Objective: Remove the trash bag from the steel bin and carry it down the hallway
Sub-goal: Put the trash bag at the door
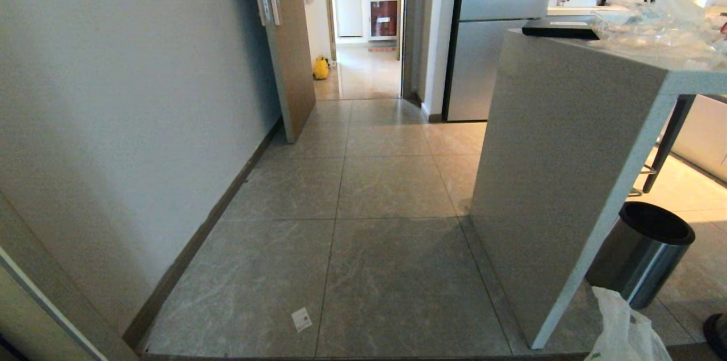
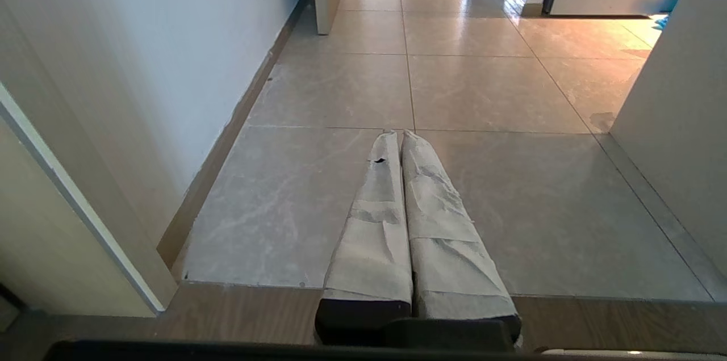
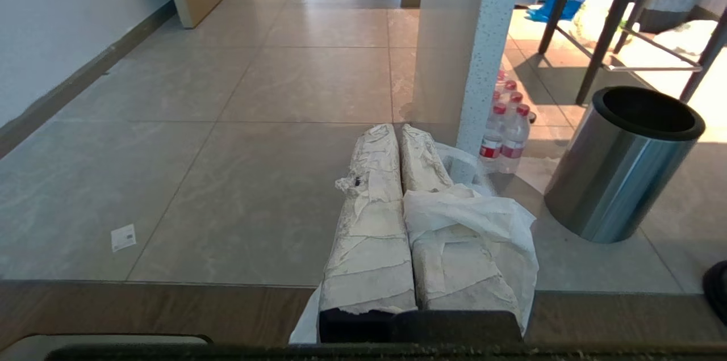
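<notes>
1. The right claw (image 3: 397, 137) is pressed together, pinching the thin white bag (image 3: 471, 219), which drapes over one finger and hangs low at the robot's right.
2. The left claw (image 2: 396, 139) is pressed together, empty, above the floor (image 2: 483, 88).
3. The bag looks light, soft and slippery; its loop handles seem the surest hold.
4. The bin (image 3: 625, 168) stands empty beside the table (image 1: 568, 139).
5. Smooth tiles lead to the open door (image 1: 287, 43) and hallway.
</notes>
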Available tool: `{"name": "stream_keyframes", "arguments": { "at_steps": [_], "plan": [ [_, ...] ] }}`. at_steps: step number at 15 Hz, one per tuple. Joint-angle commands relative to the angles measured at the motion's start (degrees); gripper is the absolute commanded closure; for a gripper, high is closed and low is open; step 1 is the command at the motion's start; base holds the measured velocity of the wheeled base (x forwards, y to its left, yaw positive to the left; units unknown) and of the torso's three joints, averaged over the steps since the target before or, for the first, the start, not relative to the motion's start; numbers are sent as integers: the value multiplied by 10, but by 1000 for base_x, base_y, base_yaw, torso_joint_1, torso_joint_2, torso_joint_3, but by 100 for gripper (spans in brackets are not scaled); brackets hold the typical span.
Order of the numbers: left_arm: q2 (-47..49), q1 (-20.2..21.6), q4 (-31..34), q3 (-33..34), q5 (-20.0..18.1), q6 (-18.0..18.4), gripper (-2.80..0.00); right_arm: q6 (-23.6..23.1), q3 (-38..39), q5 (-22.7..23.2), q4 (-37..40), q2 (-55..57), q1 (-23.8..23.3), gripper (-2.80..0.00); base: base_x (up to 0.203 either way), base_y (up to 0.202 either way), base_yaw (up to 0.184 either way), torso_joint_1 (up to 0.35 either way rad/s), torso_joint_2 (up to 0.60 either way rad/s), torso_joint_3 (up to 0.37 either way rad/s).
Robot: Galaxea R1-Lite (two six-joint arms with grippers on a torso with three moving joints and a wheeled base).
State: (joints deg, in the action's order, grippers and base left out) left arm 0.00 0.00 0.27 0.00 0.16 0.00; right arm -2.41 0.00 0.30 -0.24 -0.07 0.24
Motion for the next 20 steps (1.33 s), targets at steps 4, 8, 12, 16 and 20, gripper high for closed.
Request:
{"name": "stream_keyframes", "arguments": {
  "at_steps": [4, 8, 12, 16, 20],
  "plan": [
    [0, 0, 0, 0, 0, -1, 0, 0, 0, 0, 0, 1, 0, 0, 0, 0, 0, 0, 0, 0],
    [0, 0, 0, 0, 0, -1, 0, 0, 0, 0, 0, 1, 0, 0, 0, 0, 0, 0, 0, 0],
    [0, 0, 0, 0, 0, -1, 0, 0, 0, 0, 0, 1, 0, 0, 75, 0, -1, 1, 1, 2],
    [0, 0, 0, 0, 0, -1, 0, 0, 0, 0, 0, 1, 0, 0, 191, 0, -1, -2, 3, 4],
    [0, 0, 0, 0, 0, -2, 0, 0, 0, 0, 0, 1, 0, 0, 188, 0, 1, 2, 4, 5]
  ]
}}
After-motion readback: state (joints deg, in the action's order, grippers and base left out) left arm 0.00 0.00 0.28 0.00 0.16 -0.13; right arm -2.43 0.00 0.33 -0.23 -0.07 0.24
